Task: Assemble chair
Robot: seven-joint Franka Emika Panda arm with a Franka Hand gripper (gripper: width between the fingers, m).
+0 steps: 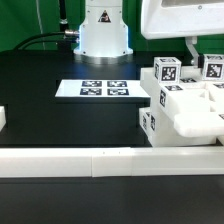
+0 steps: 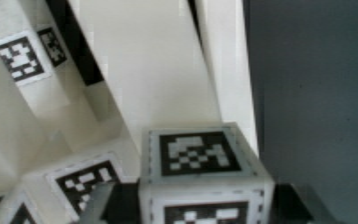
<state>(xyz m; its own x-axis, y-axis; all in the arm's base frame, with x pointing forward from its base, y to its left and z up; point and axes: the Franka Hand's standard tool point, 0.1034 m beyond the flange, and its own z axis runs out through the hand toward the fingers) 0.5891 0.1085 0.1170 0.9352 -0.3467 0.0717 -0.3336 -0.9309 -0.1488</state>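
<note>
On the matte black surface [image 1: 60,120], at the exterior view's right, stands the chair [image 1: 185,105], smooth white plastic blocks and square posts carrying several marker tags, while the fingers [image 1: 190,52] are partly spread.

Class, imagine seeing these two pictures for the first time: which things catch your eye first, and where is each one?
The chunky white chair, dotted with black-and-white marker tags, crowds the exterior view's right, with the arm reaching down over it. The marker board lies flat on the black table beside it. In the wrist view a tagged square post fills the foreground.
</note>
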